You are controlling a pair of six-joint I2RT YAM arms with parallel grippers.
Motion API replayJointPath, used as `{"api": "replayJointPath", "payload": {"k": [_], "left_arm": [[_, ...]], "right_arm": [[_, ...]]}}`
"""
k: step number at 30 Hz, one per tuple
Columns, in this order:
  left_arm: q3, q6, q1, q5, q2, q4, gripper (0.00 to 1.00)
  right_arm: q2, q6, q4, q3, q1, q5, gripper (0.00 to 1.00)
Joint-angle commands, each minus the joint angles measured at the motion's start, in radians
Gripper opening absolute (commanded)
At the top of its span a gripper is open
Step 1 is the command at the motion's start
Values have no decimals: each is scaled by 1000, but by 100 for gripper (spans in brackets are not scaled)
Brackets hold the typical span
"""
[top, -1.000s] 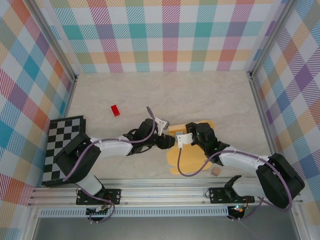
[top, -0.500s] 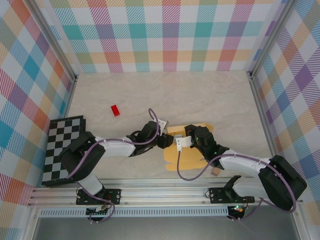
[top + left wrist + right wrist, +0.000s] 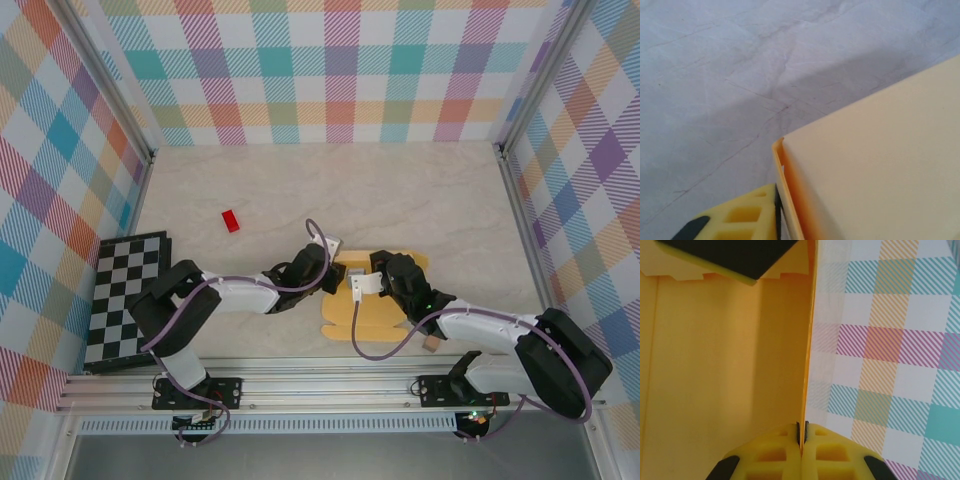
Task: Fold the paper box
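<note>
One red block (image 3: 231,220) lies apart; right fingers (image 3: 767,457) pinch paper box (image 3: 715,365), left fingers (image 3: 735,222) unclear.

table (image 3: 400,190): pale, marbled | on it: red block (image 3: 231,220), checkerboard (image 3: 125,300), paper box (image 3: 350,318), tan cube (image 3: 431,345)
</note>
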Motion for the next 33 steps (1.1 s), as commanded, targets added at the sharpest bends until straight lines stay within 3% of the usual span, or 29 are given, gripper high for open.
{"api": "replayJointPath", "payload": {"k": [1, 5, 11, 15, 19, 23, 27, 30, 33], "left_arm": [[25, 7, 17, -159, 25, -27, 15], [44, 52, 17, -224, 31, -74, 5], [26, 150, 17, -282, 7, -83, 3], [-24, 261, 17, -302, -14, -13, 3], [-46, 328, 17, -295, -24, 24, 3], [-96, 382, 17, -236, -37, 114, 3], [-128, 415, 16, -220, -32, 159, 3], [-136, 415, 17, -214, -22, 163, 3], [-137, 408, 17, -209, -16, 164, 3]], "right_arm": [[-19, 37, -134, -17, 19, -54, 0], [-52, 68, -193, 0, 20, -64, 0], [-194, 228, -377, 79, 19, -135, 17], [-306, 423, -549, 173, -22, -206, 32], [-347, 682, -691, 282, -69, -269, 38], [-274, 1032, -738, 387, -102, -284, 41], [-88, 1397, -846, 523, -123, -349, 42], [33, 1496, -850, 564, -134, -410, 48], [120, 1494, -794, 558, -146, -480, 49]]}}
